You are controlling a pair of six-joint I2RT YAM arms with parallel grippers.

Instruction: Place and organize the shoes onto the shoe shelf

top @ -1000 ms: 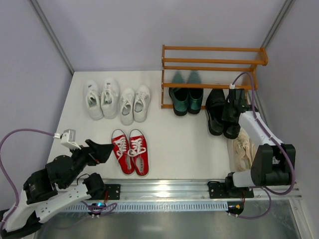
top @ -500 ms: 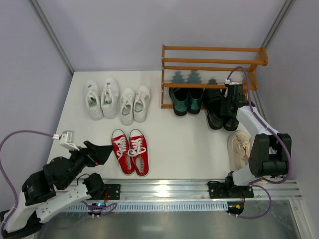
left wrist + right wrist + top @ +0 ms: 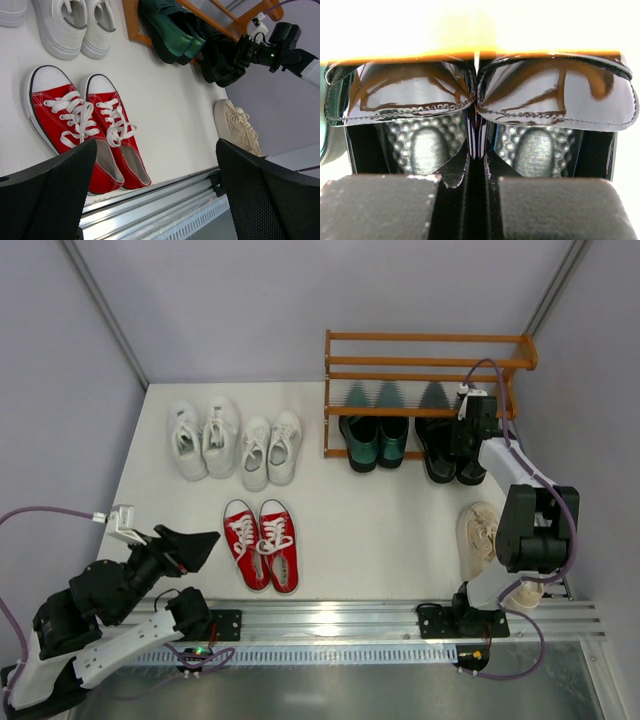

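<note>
The orange-brown wooden shoe shelf (image 3: 425, 338) stands upright at the far right. Dark green loafers (image 3: 375, 440) and glossy black loafers (image 3: 438, 455) sit side by side, toes tucked in at its lowest level. Left of it stand one white sneaker pair (image 3: 203, 438) and a second white pair (image 3: 270, 448). Red sneakers (image 3: 261, 544) lie nearer, and cream shoes (image 3: 478, 538) lie near the right edge.

The shoe shelf (image 3: 430, 338) is orange-brown. Under it, glossy black loafers (image 3: 455, 445) with grey dotted insoles sit right of dark green loafers (image 3: 375, 440). Left of the shelf are 2 white sneaker pairs (image 3: 220, 435). Nearer are red sneakers (image 3: 262, 545) with white laces. In front of the shelf's right end lies a cream shoe (image 3: 478, 538).
</note>
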